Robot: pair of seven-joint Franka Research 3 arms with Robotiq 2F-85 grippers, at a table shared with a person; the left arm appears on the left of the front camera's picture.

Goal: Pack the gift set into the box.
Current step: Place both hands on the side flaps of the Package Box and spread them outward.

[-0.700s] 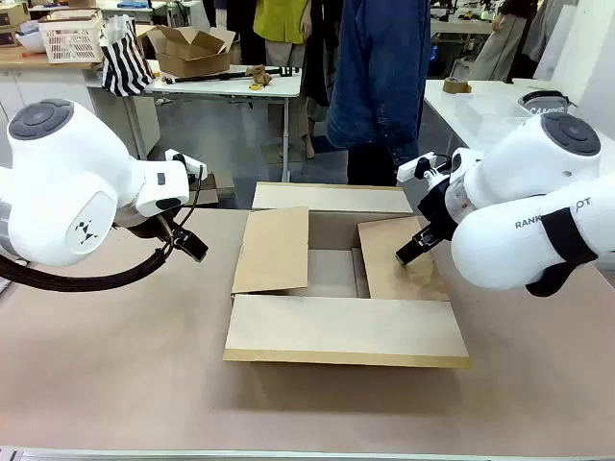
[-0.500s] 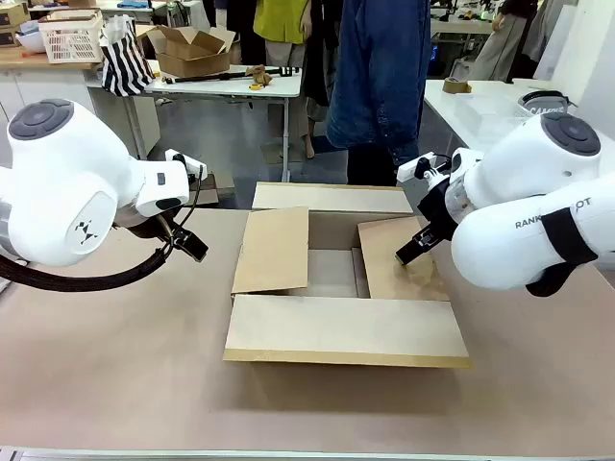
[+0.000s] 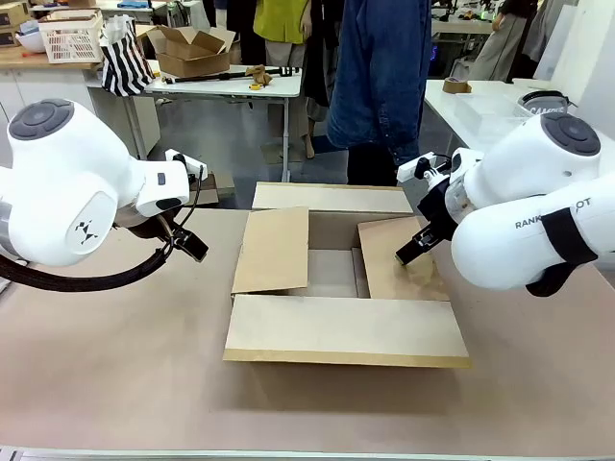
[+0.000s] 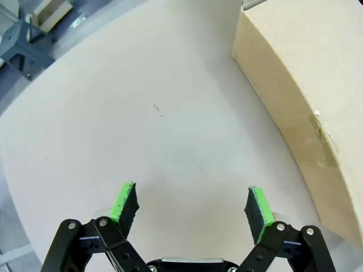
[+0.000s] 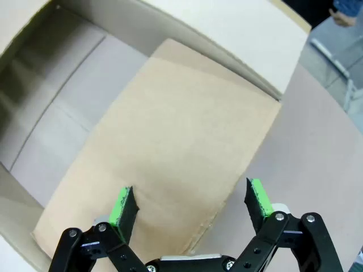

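The box (image 3: pixel 332 230) sat in the middle of the table (image 3: pixel 115 384). It was a wide, shallow carton of matt brown cardboard with two of its four flaps turned out. The near flap (image 3: pixel 341 328) and far flap (image 3: pixel 332 198) lay flat. The left flap (image 3: pixel 272 250) and right flap (image 3: pixel 399 264) slanted over the opening, so little of the pale, smooth floor showed between them and the rest of the inside was hidden. The tabletop was a dull pinkish-beige sheet, faintly scuffed. A scrap of clear tape glinted on the box's plain side wall in the left wrist view. The left gripper (image 3: pixel 192 247) hung over bare table to the left of the box and apart from it. Its jaws were spread wide with nothing between the ribbed green pads (image 4: pixel 126 205). The right gripper (image 3: pixel 408 253) was poised over the right flap, its fingers likewise parted and empty. Whether its tips touched the cardboard could not be made out. From the front both grippers were small, dark shapes, and the right one was half masked by its glossy white arm. A person (image 3: pixel 380 77) in dark blue denim stood at the far side of the table, cut off by the top of the picture.
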